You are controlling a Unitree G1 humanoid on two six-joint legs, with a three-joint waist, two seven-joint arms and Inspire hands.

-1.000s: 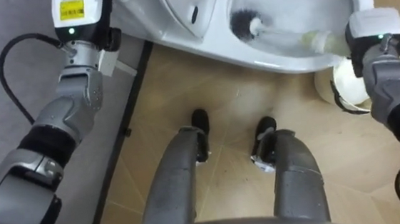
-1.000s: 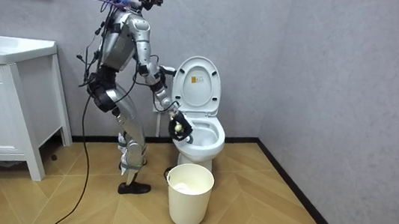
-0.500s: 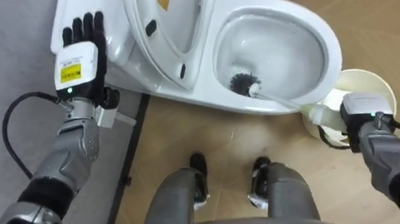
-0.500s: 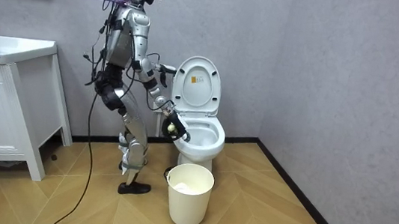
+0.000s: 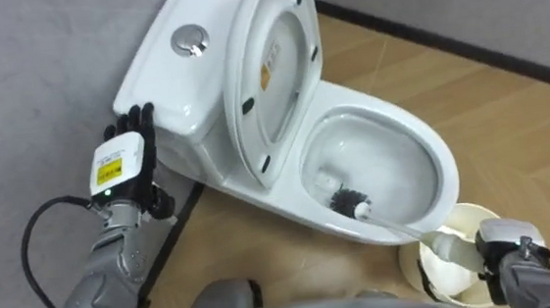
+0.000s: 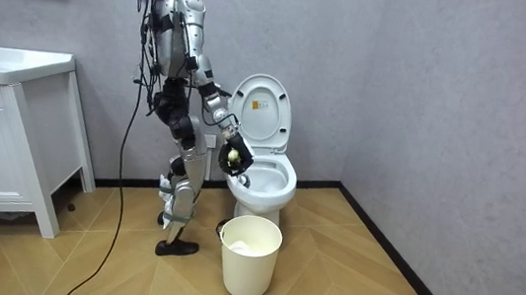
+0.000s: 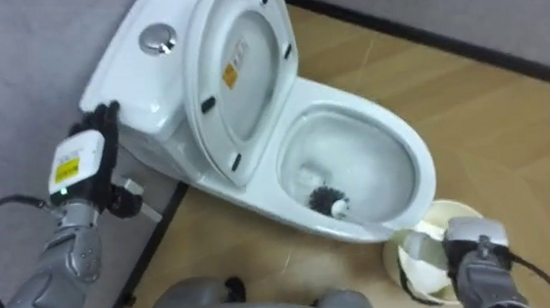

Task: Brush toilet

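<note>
A white toilet (image 5: pixel 166 79) stands with its lid up against the tank. The dark bristle head of the toilet brush (image 5: pixel 351 204) rests low inside the bowl, on the near side. Its pale handle slants down to the right into my right hand (image 5: pixel 504 251), which is shut on it just above the bin. My left hand (image 5: pixel 124 168) is held up beside the tank's left side with straight fingers, and touches nothing. In the room view I stand upright at the toilet (image 6: pixel 264 178), with my right hand (image 6: pixel 234 156) over the bowl's edge.
A cream waste bin (image 5: pixel 455 228) stands on the wooden floor in front of the toilet, under my right hand. A dark skirting strip runs along the grey wall. A white vanity cabinet (image 6: pixel 6 138) stands at the room view's left.
I have straightened up from a forward bend, so the eye view has swung up to take in the whole toilet. The brush head stays in the bowl, held by my right hand.
</note>
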